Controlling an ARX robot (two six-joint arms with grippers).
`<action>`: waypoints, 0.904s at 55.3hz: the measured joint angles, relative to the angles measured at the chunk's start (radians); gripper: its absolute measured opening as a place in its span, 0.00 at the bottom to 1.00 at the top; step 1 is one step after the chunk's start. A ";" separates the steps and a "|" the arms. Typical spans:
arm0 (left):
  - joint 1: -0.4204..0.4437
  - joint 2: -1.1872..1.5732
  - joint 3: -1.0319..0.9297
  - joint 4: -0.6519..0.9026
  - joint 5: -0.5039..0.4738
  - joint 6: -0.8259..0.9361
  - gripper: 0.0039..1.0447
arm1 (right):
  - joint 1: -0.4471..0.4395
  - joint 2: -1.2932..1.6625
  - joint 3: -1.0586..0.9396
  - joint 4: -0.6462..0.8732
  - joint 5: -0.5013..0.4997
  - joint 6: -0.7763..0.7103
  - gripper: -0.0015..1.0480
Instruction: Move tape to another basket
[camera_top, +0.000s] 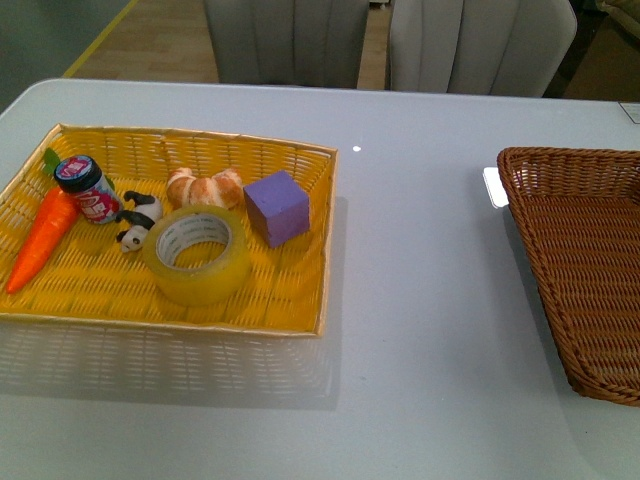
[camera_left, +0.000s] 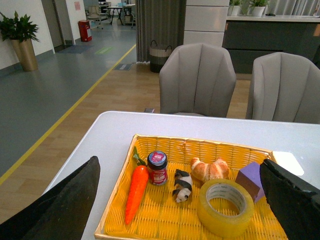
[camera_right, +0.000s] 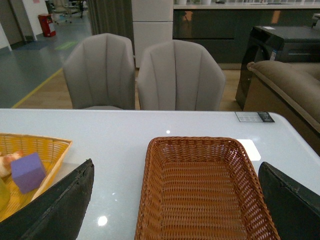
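I see my left claw (camera_left: 179, 162) from its own camera. Its two black fingers (camera_left: 65, 205) stand wide apart and there is nothing between them. My right claw (camera_right: 175, 164) is the same: spread wide and holding nothing. Neither claw shows in the front view.

The tape (camera_top: 197, 254) lies flat in the yellow tray (camera_top: 90, 290) on my left, near the tray's front edge, with its hole facing up. Just behind it on the left is a toy panda (camera_top: 137, 220). Just behind it on the right is a purple block (camera_top: 277, 207). A bread roll (camera_top: 204, 187) sits right behind the tape. A toy carrot (camera_top: 42, 238) lies along the tray's left side, and a little jar (camera_top: 88, 188) leans beside its top end.

The brown basket (camera_top: 590, 260) is on my right, well apart from the tray. Its inside is bare wicker. Both sit on a pale table (camera_top: 420, 300). Past the table's far edge stand two grey chairs (camera_top: 290, 40).
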 joint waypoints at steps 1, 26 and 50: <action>0.000 0.000 0.000 0.000 0.000 0.000 0.92 | 0.000 0.000 0.000 0.000 0.000 0.000 0.91; 0.000 0.000 0.000 0.000 0.000 0.000 0.92 | -0.339 0.665 0.288 -0.279 -0.432 -0.095 0.91; 0.000 0.000 0.000 0.000 0.000 0.000 0.92 | -0.502 1.820 0.822 0.230 -0.255 -0.356 0.91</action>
